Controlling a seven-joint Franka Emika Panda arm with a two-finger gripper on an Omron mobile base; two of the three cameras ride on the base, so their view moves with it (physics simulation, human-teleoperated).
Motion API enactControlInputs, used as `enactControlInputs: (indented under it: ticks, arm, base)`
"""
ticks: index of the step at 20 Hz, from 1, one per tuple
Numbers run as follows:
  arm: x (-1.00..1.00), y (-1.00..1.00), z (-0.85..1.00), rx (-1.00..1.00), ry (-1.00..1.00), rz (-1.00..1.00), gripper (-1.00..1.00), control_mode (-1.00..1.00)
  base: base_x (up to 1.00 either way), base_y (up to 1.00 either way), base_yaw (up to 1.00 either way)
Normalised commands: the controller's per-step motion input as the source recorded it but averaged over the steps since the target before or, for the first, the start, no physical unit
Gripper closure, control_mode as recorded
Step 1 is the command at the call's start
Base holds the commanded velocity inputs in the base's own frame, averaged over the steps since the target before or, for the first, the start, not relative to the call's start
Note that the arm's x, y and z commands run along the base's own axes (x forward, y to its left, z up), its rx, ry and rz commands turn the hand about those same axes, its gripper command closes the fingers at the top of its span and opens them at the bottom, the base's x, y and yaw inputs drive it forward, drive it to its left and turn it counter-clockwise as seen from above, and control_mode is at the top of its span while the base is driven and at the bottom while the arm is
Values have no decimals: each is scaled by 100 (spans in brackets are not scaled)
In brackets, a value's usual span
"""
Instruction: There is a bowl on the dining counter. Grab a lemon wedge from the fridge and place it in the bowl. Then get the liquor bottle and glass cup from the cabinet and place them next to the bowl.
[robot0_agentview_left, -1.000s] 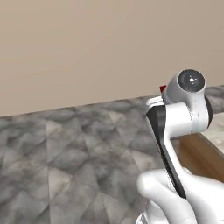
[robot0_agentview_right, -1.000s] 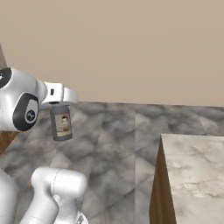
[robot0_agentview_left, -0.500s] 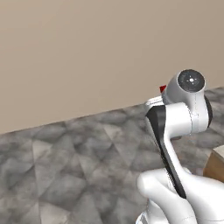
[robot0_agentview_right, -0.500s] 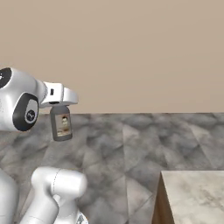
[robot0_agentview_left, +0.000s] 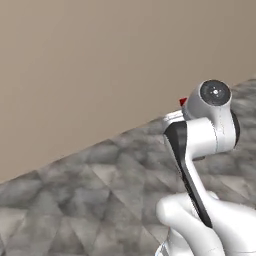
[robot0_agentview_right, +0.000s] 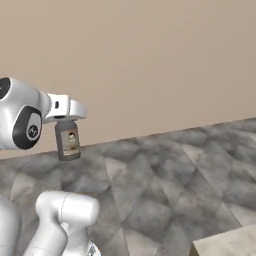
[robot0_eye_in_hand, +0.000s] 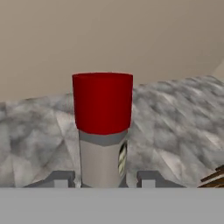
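Left base view has the white arm folded up from the lower right, its dark-trimmed link rising to a round grey-capped joint; just left of that joint a sliver of red cap (robot0_agentview_left: 183, 101) pokes out, above the grey mottled stone-tile floor (robot0_agentview_left: 85, 195) and in front of the plain beige wall (robot0_agentview_left: 90, 65).

Right base view, reading from the left: the arm's rounded white elbow, then the white hand reaching out level, and under it the gripper (robot0_agentview_right: 66, 120) carrying the small dark grey liquor bottle (robot0_agentview_right: 68, 141) well above the floor. The bottle hangs upright below the hand, its body clear of everything else. A pale label with a small picture sits on its front; any writing on it is too small to read. Far right of the bottle, at the bottom corner, a piece of beige-grey marbled dining counter (robot0_agentview_right: 227, 245) shows.

Hand view looks along the bottle: a smooth, glossy red cylinder cap above a grey collar and a pale neck, with the two dark finger tips pressed in on either side at the neck's base, pinching it. Behind the cap lie the tiles, matt and veined.
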Motion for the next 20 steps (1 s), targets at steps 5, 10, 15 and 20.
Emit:
enactControlInputs:
  ticks: [5, 10, 15, 20]
  arm:
    - [0, 0, 0, 0, 0, 0, 100, 100]
    - [0, 0, 0, 0, 0, 0, 100, 100]
    - [0, 0, 0, 0, 0, 0, 100, 100]
    - [0, 0, 0, 0, 0, 0, 100, 100]
  base:
    - [42, 49, -79]
    - [29, 42, -83]
    - [28, 45, -81]
    - [32, 68, -70]
